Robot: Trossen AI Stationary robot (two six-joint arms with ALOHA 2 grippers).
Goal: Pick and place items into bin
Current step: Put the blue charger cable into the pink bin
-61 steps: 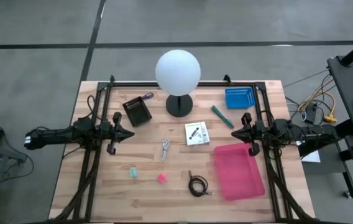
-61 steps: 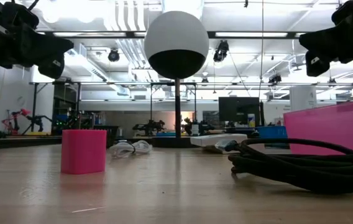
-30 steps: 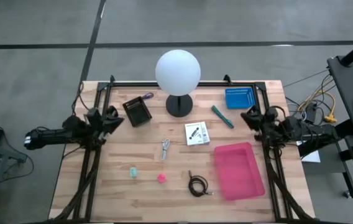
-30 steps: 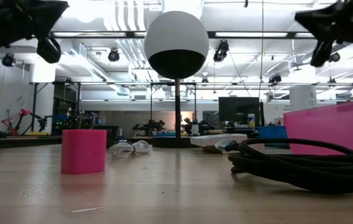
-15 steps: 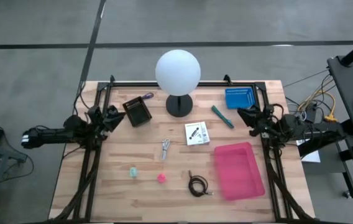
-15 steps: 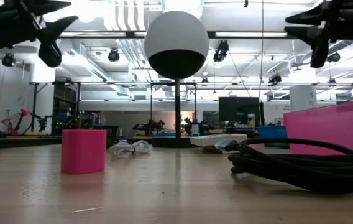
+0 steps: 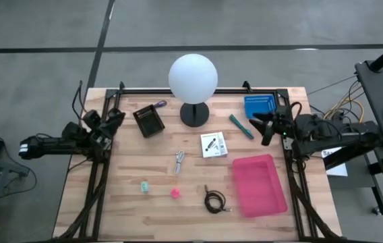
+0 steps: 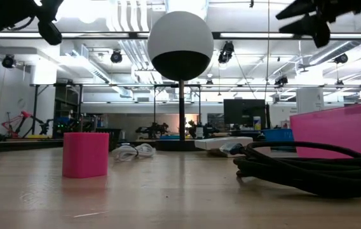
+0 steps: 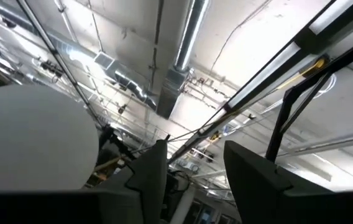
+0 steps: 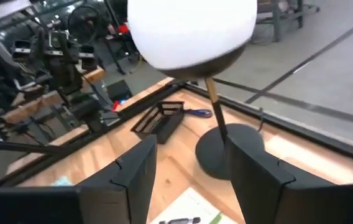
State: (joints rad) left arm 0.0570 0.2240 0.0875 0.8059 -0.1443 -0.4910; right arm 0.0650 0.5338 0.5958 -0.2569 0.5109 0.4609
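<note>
The items lie loose on the wooden table [image 7: 110, 202]: a dark coiled cable [image 7: 214, 200], a silvery metal piece [image 7: 179, 160], a teal pen [image 7: 241, 126], a purple-handled tool [image 7: 159, 105], a green block [image 7: 144, 186], a pink block [image 7: 175, 193] and a white card [image 7: 213, 144]. The pink bin [image 7: 259, 183] sits at the near right. My left gripper [image 7: 114, 120] hangs open above the table's left edge, tipped upward. My right gripper [image 7: 259, 125] is open in the air just right of the pen, facing the lamp [image 10: 189, 31].
A white globe lamp [image 7: 193, 77] on a black base stands at the far middle. A black basket [image 7: 148, 121] sits left of it and a blue basket [image 7: 259, 106] at the far right. Dark frame rails run along the left, right and far edges.
Both grippers have opened and risen. My right gripper has come up less and swung level toward the table's middle. My left gripper has tipped upward, its fingers now aimed at the ceiling. No item has moved.
</note>
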